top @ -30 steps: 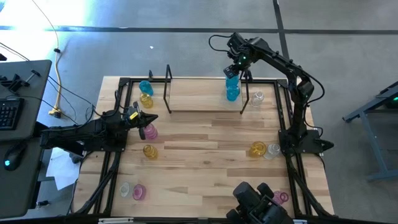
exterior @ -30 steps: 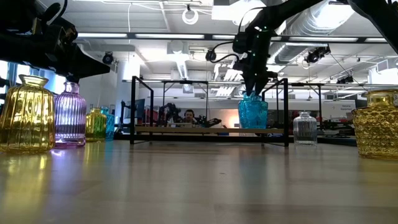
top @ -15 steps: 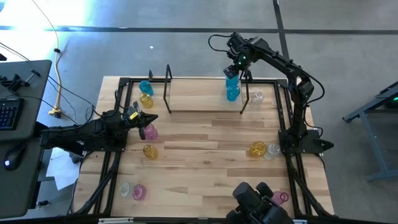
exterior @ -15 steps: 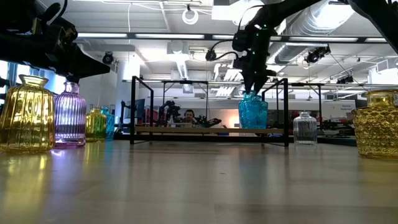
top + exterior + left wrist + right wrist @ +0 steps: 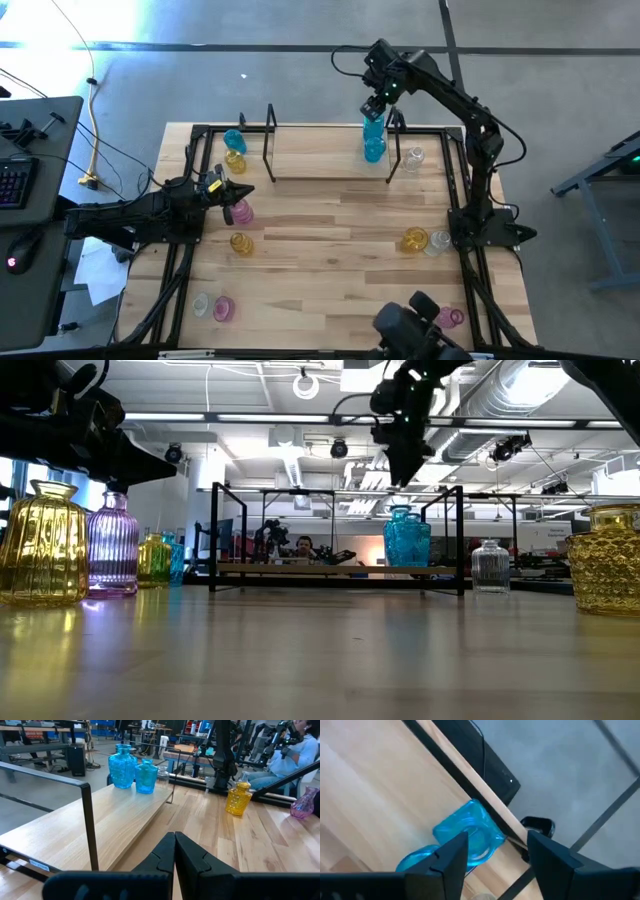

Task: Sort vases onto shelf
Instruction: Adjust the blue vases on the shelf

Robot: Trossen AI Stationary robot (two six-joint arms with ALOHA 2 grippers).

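Two cyan-blue vases (image 5: 374, 150) (image 5: 373, 129) stand upright on their bases at the right end of the shelf (image 5: 320, 156), a light-wood board in a black rod frame at the table's far side. My right gripper (image 5: 376, 103) hangs open above the one nearer the far edge (image 5: 470, 832), clear of its neck; from table height there is a gap between its fingers (image 5: 403, 470) and the vase (image 5: 407, 538). My left gripper (image 5: 246, 190) waits shut at the table's left, pointing level toward the right (image 5: 174, 837).
A clear vase (image 5: 414, 158) stands just right of the shelf. Blue (image 5: 234, 140) and yellow (image 5: 235, 160) vases stand far left, pink (image 5: 242, 211) and yellow (image 5: 240, 242) by the left gripper. Yellow (image 5: 415, 240) and clear (image 5: 437, 242) stand right; clear (image 5: 201, 303) and pink (image 5: 223, 308) near left.
My right gripper has risen straight up from the neck of the blue vase and rolled a little. The vase stays upright on the shelf, and the fingers now hang clear above it.
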